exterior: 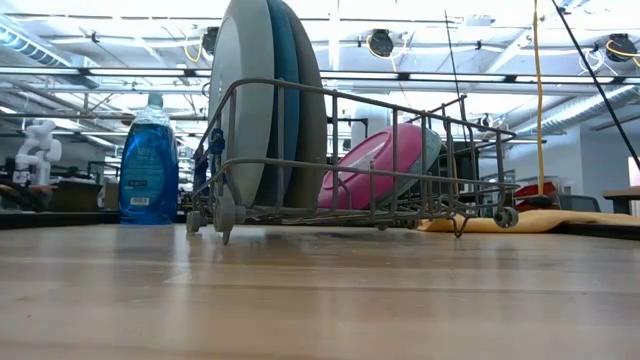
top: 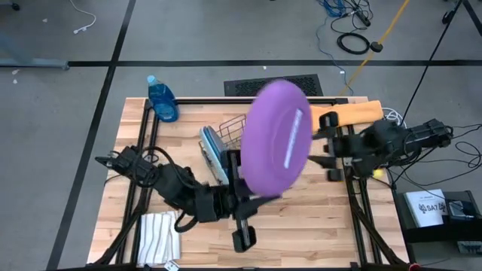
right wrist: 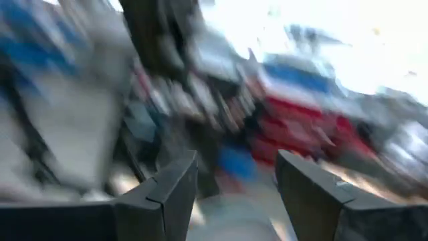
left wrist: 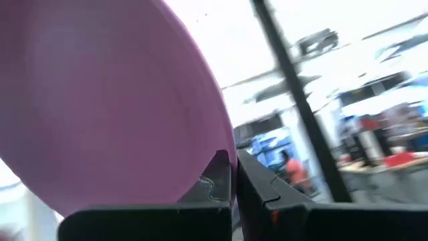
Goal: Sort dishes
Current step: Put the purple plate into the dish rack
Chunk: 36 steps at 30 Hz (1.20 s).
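Left gripper clamped on rim of purple plate, held high over bench centre, above the rack. Edge grip keeps the plate upright, prob so the right gripper can take it. Left arm reaches in from the middle of the left edge, wrist tipped up.

Rack already has the grey plate, light blue and dark one standing at its left end, pink plate leaning further right.

Right gripper half open, empty, moving in toward the purple plate.
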Each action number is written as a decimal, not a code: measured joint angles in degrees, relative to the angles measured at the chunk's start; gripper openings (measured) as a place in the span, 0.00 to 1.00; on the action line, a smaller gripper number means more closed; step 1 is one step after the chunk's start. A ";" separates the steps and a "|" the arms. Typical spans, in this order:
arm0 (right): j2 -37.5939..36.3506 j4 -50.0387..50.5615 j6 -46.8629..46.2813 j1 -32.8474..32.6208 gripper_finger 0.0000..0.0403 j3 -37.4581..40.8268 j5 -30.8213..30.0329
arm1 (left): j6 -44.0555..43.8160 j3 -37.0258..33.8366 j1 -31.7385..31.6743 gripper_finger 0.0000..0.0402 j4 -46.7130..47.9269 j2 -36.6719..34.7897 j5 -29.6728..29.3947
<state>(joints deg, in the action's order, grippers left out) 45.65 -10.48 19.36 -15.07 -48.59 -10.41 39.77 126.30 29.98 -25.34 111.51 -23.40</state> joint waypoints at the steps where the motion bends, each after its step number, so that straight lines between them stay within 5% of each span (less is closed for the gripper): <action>1: -0.64 -4.18 -1.57 0.00 0.49 0.60 3.86 | 0.10 0.00 -0.18 0.00 0.01 0.23 2.48; 9: -1.54 -25.80 -19.06 -0.01 0.49 1.13 24.51 | 3.03 0.00 -1.38 0.00 1.57 2.21 18.35; 21: 4.84 -28.00 -23.72 0.04 0.49 -1.72 30.89 | -5.91 0.00 -8.02 0.00 5.05 4.56 34.39; 36: 10.96 -28.81 -24.74 0.42 0.49 -9.42 39.38 | -9.51 0.00 -10.04 0.00 3.80 5.44 40.74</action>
<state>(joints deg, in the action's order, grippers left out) 56.61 -39.29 -5.37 -14.65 -58.01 28.97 30.26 126.30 19.94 -21.55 116.95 17.34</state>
